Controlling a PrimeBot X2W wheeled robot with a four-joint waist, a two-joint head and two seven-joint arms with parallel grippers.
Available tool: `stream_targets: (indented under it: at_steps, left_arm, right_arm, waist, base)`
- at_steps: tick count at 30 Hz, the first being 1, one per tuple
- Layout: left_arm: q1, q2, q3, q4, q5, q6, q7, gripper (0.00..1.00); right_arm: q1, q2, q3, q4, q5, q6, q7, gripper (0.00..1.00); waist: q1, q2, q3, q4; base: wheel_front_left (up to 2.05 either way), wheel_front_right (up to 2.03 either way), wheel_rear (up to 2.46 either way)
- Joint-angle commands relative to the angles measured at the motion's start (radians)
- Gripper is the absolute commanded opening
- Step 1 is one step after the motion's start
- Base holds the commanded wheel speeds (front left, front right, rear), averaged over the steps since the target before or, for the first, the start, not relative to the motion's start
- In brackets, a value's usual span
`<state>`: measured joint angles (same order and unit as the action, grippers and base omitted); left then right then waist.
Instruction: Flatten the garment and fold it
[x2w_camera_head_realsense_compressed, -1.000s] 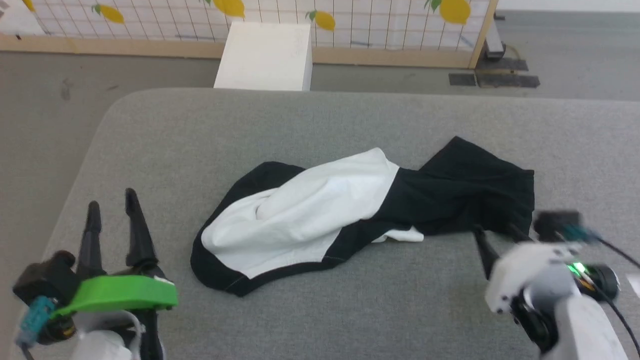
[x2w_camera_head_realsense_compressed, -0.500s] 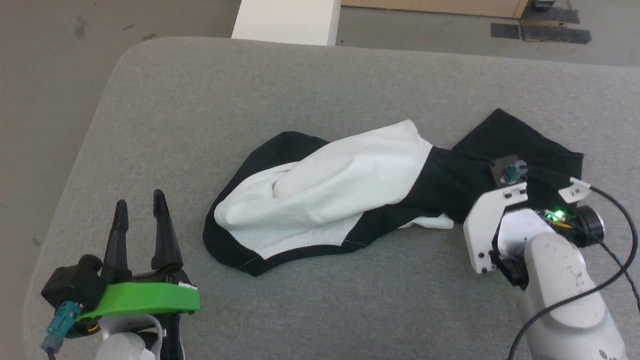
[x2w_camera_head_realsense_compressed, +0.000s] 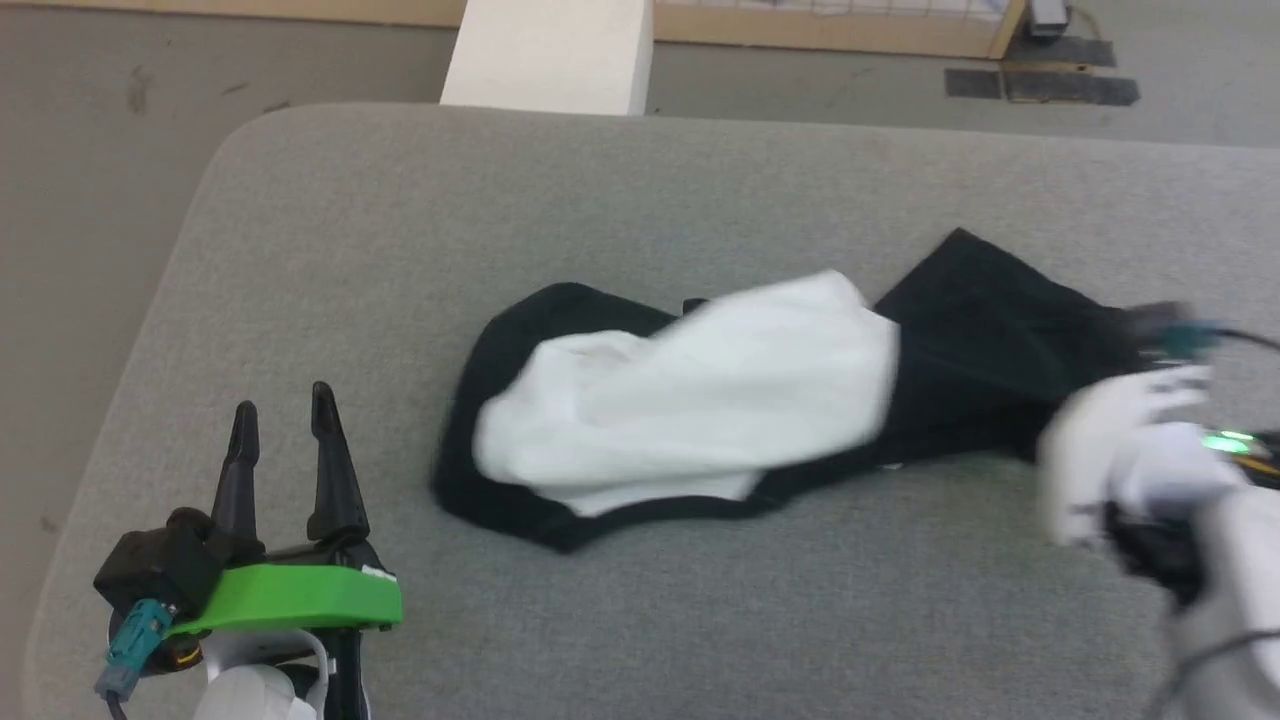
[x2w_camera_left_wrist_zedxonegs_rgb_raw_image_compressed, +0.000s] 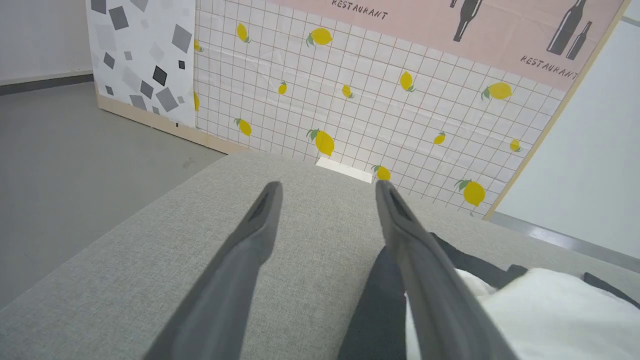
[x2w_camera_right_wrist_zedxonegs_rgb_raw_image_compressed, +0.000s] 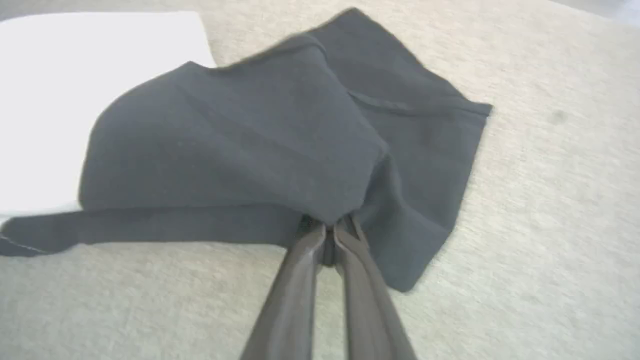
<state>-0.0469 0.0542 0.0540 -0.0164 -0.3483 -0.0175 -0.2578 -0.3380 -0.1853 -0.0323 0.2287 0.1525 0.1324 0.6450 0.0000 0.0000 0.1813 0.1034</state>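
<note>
My right claw (x2w_camera_right_wrist_zedxonegs_rgb_raw_image_compressed: 327, 231) is pinched nearly shut on a fold of the soft black-and-white T-shirt (x2w_camera_head_realsense_compressed: 700, 420), and in the right wrist view the black cloth gathers into a small peak right at my fingertips. I cannot tell how many layers are caught there. The shirt lies crumpled near the middle of the grey woven-fabric tabletop (x2w_camera_head_realsense_compressed: 600, 190). Its white body panel is bunched toward my left, and the black sleeve part is spread toward my right, where I hold it. My left claw (x2w_camera_head_realsense_compressed: 282, 402) hovers with its two long dark fingers spread wide and nothing between them, near the shirt's black left edge but not touching it. I judge this cloth to be light and limp. It should follow a pull without resisting, but it won't push, and it will sag and fold on itself wherever it is unsupported. The rough weave under it will likely drag on the lower layers, so a one-sided tug would stretch the shirt into a rope instead of flattening it. The better holds are hems and corners: the sleeve cuff or shoulder on my right, and the black-bordered edge on my left. Both should be taken thinly, so that only one layer lifts. The plain white box (x2w_camera_head_realsense_compressed: 545, 55) beyond the far edge is well apart.
</note>
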Motion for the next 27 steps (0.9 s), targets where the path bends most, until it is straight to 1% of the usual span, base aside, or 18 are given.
stream_targets:
  at_steps: [1, 2, 4, 6, 8, 9, 10, 11, 12, 15, 17, 20, 22, 23, 25, 27]
  left_arm:
    - [0.007, -0.004, -0.001, 0.001, 0.006, 0.001, -0.004, 1.00]
    - [0.008, -0.004, -0.003, 0.002, 0.006, 0.000, -0.004, 1.00]
    - [0.009, -0.004, -0.006, 0.005, 0.004, -0.001, -0.004, 1.00]
    - [0.010, -0.004, -0.009, 0.010, 0.000, -0.001, -0.004, 1.00]
    - [0.009, -0.004, -0.011, 0.014, -0.002, -0.001, -0.004, 1.00]
    - [0.010, -0.004, -0.013, 0.018, -0.004, 0.000, -0.004, 1.00]
    - [0.012, -0.004, -0.014, 0.021, -0.005, 0.000, -0.004, 1.00]
    - [0.014, -0.004, -0.014, 0.025, -0.006, 0.000, -0.004, 1.00]
    - [0.018, -0.004, -0.013, 0.029, -0.008, 0.001, -0.004, 1.00]
    - [0.028, -0.004, -0.010, 0.037, -0.010, 0.001, -0.004, 1.00]
    - [0.034, -0.004, -0.009, 0.042, -0.011, 0.000, -0.004, 1.00]
    - [0.038, -0.004, -0.007, 0.041, -0.015, 0.002, -0.004, 1.00]
    - [0.035, -0.004, -0.013, 0.038, -0.016, 0.003, -0.004, 1.00]
    - [0.034, -0.004, -0.016, 0.036, -0.017, 0.004, -0.004, 1.00]
    - [0.032, -0.004, -0.019, 0.031, -0.017, 0.005, -0.004, 1.00]
    - [0.027, -0.004, -0.024, 0.026, -0.015, 0.005, -0.004, 1.00]
  right_arm:
    - [0.046, -0.035, -0.046, -0.053, 0.024, -0.002, 0.033, 0.00]
    - [0.080, -0.050, -0.090, -0.095, 0.042, -0.002, 0.065, 0.00]
    - [0.140, -0.058, -0.170, -0.155, 0.056, -0.002, 0.127, 0.00]
    - [0.200, -0.062, -0.256, -0.198, 0.037, -0.002, 0.172, 0.00]
    - [0.242, -0.057, -0.331, -0.218, -0.006, -0.002, 0.188, 0.00]
    - [0.262, -0.043, -0.366, -0.221, -0.025, -0.002, 0.195, 0.00]
    - [0.270, -0.013, -0.400, -0.222, -0.027, -0.002, 0.191, 0.00]
    - [0.274, 0.006, -0.412, -0.222, -0.033, -0.002, 0.182, 0.03]
    - [0.279, 0.025, -0.411, -0.223, -0.037, -0.002, 0.168, 1.00]
    - [0.261, 0.071, -0.425, -0.247, -0.011, -0.002, 0.075, 1.00]
    - [0.234, 0.100, -0.442, -0.276, 0.031, -0.002, -0.016, 1.00]
    - [0.219, 0.119, -0.420, -0.310, 0.052, -0.002, -0.127, 1.00]
    - [0.206, 0.127, -0.394, -0.321, 0.067, -0.002, -0.173, 1.00]
    - [0.197, 0.129, -0.377, -0.323, 0.070, -0.002, -0.187, 1.00]
    - [0.174, 0.132, -0.314, -0.314, 0.070, -0.002, -0.188, 1.00]
    - [0.143, 0.133, -0.220, -0.288, 0.057, -0.002, -0.163, 1.00]
  waist:
    - [0.0000, 0.0000, -0.022, -0.022]
    - [0.0000, 0.0000, -0.023, -0.025]
    - [0.0000, 0.0000, -0.027, -0.029]
    - [0.0000, 0.0000, -0.028, -0.030]
    - [0.0000, 0.0000, -0.028, -0.031]
    - [0.0000, 0.0000, -0.031, -0.031]
    - [0.0000, 0.0000, -0.033, -0.032]
    - [0.0000, 0.0000, -0.035, -0.033]
    - [0.0000, 0.0000, -0.041, -0.036]
    - [0.0000, 0.0000, -0.051, -0.041]
    - [0.0000, 0.0000, -0.063, -0.044]
    - [0.0000, 0.0000, -0.069, -0.049]
    - [0.0000, 0.0000, -0.070, -0.048]
    - [0.0000, 0.0000, -0.070, -0.048]
    - [0.0000, 0.0000, -0.066, -0.050]
    - [0.0000, 0.0000, -0.057, -0.048]
  base:
    - [0.00, 0.00, 0.00]
    - [0.00, 0.00, 0.00]
    - [0.00, 0.00, 0.00]
    - [0.00, 0.00, 0.00]
    - [0.00, 0.00, 0.00]
    - [0.00, 0.00, 0.00]
    - [0.00, 0.00, 0.00]
    - [0.00, 0.00, 0.00]
    - [0.00, 0.00, 0.00]
    - [0.00, 0.00, 0.00]
    - [0.00, 0.00, 0.00]
    - [0.00, 0.00, 0.00]
    - [0.00, 0.00, 0.00]
    - [0.00, 0.00, 0.00]
    - [0.00, 0.00, 0.00]
    - [0.00, 0.00, 0.00]
